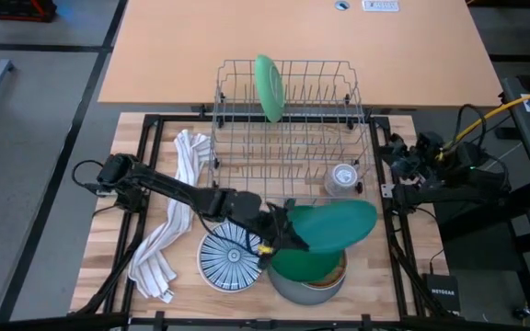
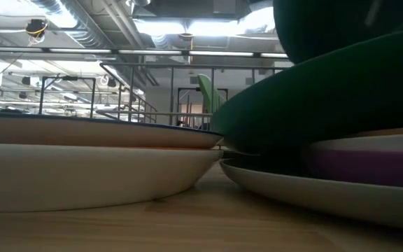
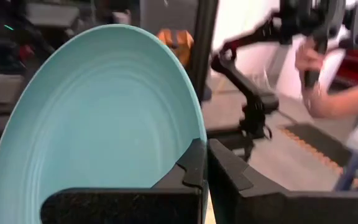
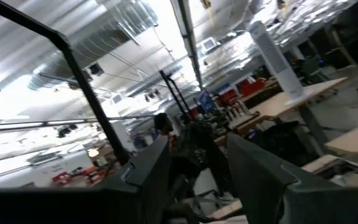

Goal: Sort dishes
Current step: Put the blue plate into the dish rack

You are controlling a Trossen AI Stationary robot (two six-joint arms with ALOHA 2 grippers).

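Note:
My left gripper (image 1: 279, 237) is shut on a teal plate (image 1: 331, 225) over a stack of dishes (image 1: 309, 274) at the table's near middle. The low view shows the plate as a dark shape (image 2: 327, 91) over a purple dish (image 2: 369, 166) and a pale plate (image 2: 306, 189). A blue-and-white striped plate (image 1: 228, 261) lies flat left of the stack. A light green plate (image 1: 268, 87) stands on edge in the wire dish rack (image 1: 357, 124). My right gripper (image 4: 197, 174) is open and empty at the table's right edge. My left gripper pinches the teal plate's rim (image 3: 188, 140) between its two fingers (image 3: 194, 165), one on each face. The fingers come about level from the table's left. The plate sits tilted above the stack; whether its lower edge touches the stack, I cannot tell.
A white striped towel (image 1: 175, 221) lies crumpled at the left, under the left arm. A clear glass cup (image 1: 341, 177) stands in the rack's near right corner. A person's hand (image 3: 312, 81) shows in the room beyond the table.

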